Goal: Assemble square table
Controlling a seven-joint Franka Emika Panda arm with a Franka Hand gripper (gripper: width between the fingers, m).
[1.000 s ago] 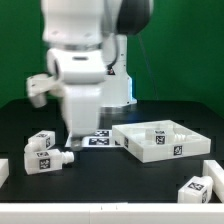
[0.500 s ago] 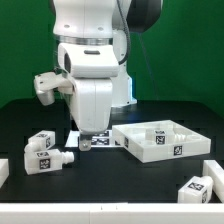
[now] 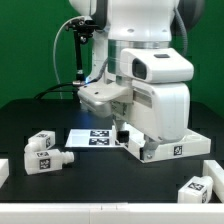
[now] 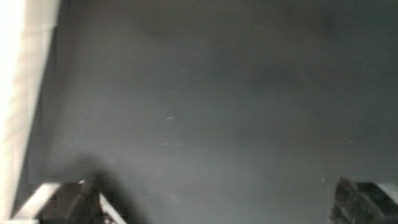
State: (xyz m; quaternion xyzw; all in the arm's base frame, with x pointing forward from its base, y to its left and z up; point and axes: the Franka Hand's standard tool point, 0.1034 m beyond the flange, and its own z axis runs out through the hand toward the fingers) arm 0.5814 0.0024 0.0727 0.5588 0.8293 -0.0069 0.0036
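Observation:
The white square tabletop lies at the exterior view's right, mostly hidden behind my arm's hand, which hangs in front of it. Two tagged white legs lie at the left and a third leg at the front right. In the wrist view my gripper is open, its dark fingertips far apart with only dark table between them. A white edge runs along one side of that view; I cannot tell which part it belongs to.
The marker board lies flat on the dark table left of the tabletop. White L-shaped pieces sit at the left edge and the right edge. A white rail runs along the front.
The arm has swung from the exterior view's left, above the marker board, to the right in front of the tabletop, now covering most of it. The jaws stayed wide apart.

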